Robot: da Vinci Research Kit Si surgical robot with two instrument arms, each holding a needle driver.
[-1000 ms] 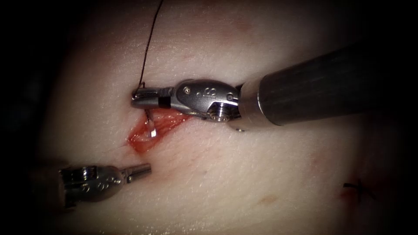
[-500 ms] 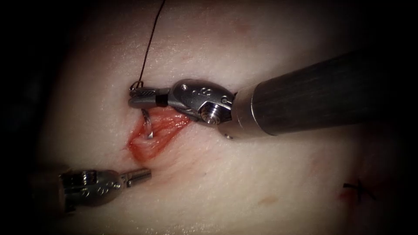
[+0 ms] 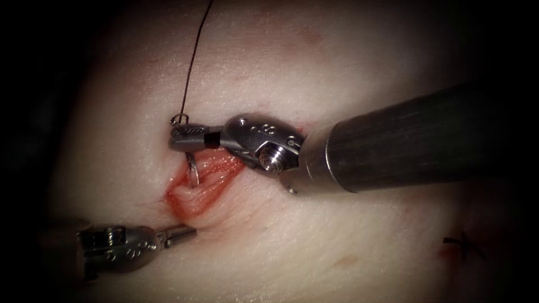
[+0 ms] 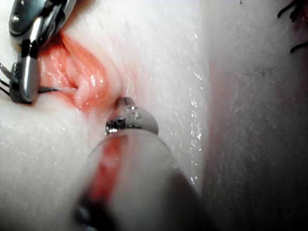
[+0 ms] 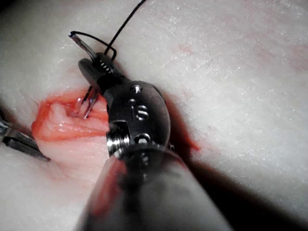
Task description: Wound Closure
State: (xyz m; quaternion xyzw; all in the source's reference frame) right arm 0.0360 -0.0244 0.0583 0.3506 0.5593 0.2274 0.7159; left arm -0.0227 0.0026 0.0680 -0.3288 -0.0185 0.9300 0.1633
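The left needle driver [image 3: 182, 232] lies nearest, at the near end of the cut [image 3: 193, 193], its jaws slightly parted with nothing between them and its tip resting on the pale tissue [image 3: 314, 235] just beside the wound's lip. In the left wrist view this tool [image 4: 126, 103] points its slightly open tip at the fold of tissue at the edge of the cut [image 4: 79, 84].

Beyond it the cut lies open, red and wet inside. The curved needle [image 3: 192, 168] dips into the cut at its far end; its tip seems to sit among the red tissue, though whether it has pierced the tissue cannot be told. In the right wrist view the needle [image 5: 88, 103] runs from the jaws down into the wound.

At the far end of the cut the right needle driver [image 3: 182, 137] grasps the needle near its thread end, jaws shut on it. From there the dark thread [image 3: 193, 56] leaves the needle's tail in a small loop and rises away over the tissue beyond the cut.
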